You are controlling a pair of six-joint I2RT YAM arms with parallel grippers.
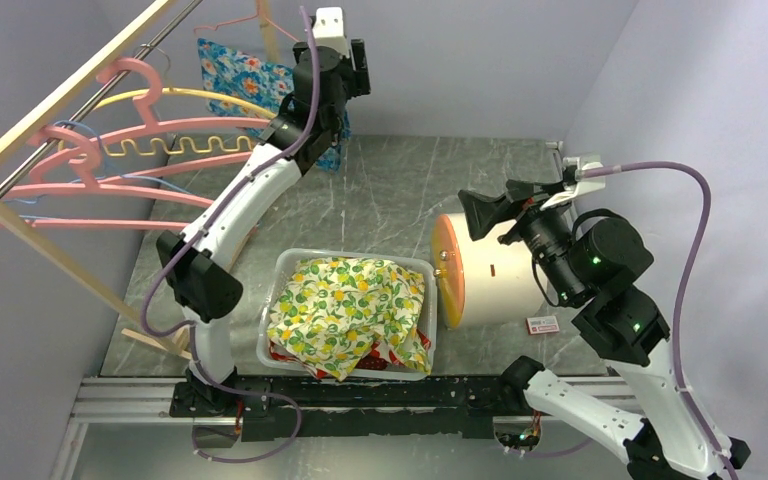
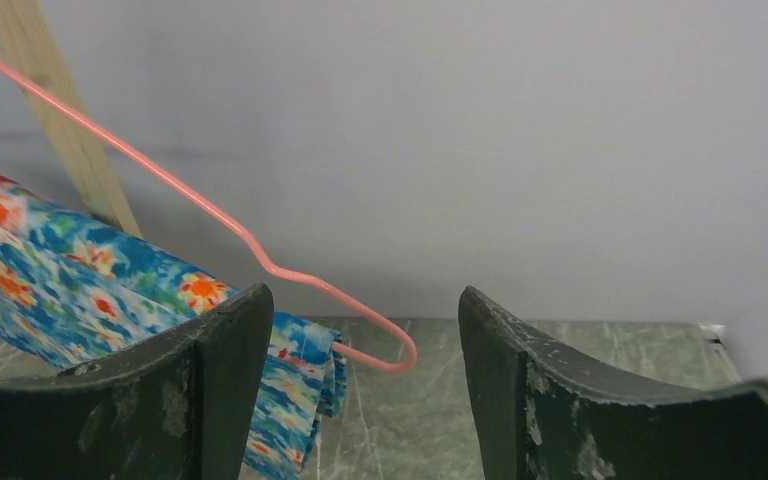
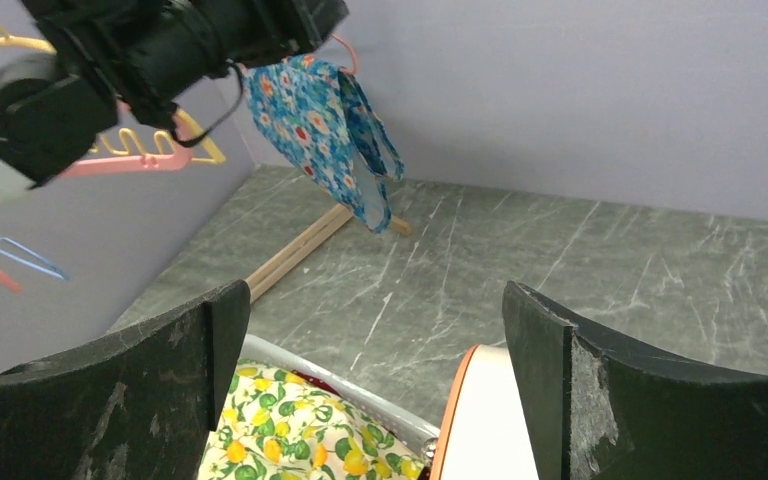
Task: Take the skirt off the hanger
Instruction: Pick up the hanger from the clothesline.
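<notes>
Top external: left arm reaches up to blue floral fabric skirt [image 1: 228,72], which hangs at the back left.
Left wrist: left gripper [image 2: 365,300] fingers parted, gripping nothing. Skirt hangs on thin pink wire hanger [image 2: 260,255] just beside one finger, so closing here may catch wire or miss cloth. Right wrist: right gripper [image 3: 375,300] wide open, empty, well apart from the skirt.

no legible text; red print on white card [image 1: 543,324] unreadable
</notes>
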